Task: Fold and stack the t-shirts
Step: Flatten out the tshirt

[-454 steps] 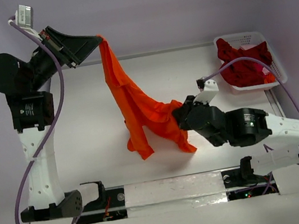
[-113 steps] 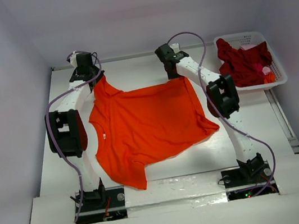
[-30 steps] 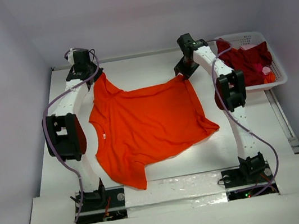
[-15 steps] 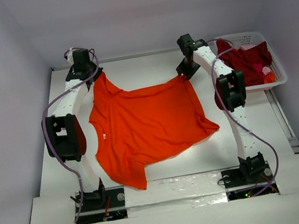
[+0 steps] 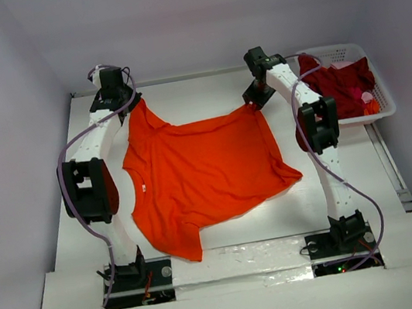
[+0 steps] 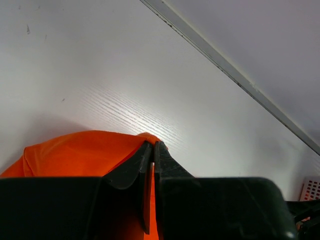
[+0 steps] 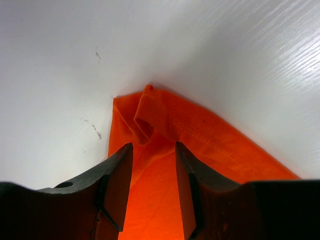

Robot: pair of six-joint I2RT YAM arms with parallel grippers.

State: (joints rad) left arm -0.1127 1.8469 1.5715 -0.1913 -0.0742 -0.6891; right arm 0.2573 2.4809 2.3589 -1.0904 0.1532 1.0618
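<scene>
The orange t-shirt (image 5: 201, 175) lies flat on the desk (image 5: 196, 93), centre of the top view. The left hand (image 6: 153, 145) pinches its upper-left corner. The right hand (image 7: 153, 146), spread, straddles the curled upper-right corner. It should close well past that curl, then both lift evenly.

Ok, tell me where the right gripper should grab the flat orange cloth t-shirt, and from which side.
Grip the far right corner of the orange cloth t-shirt, probably from above. Most of it lies flat on the white table, but this corner's hem curls up into a small ridge, and the open right gripper hangs right by it.
</scene>
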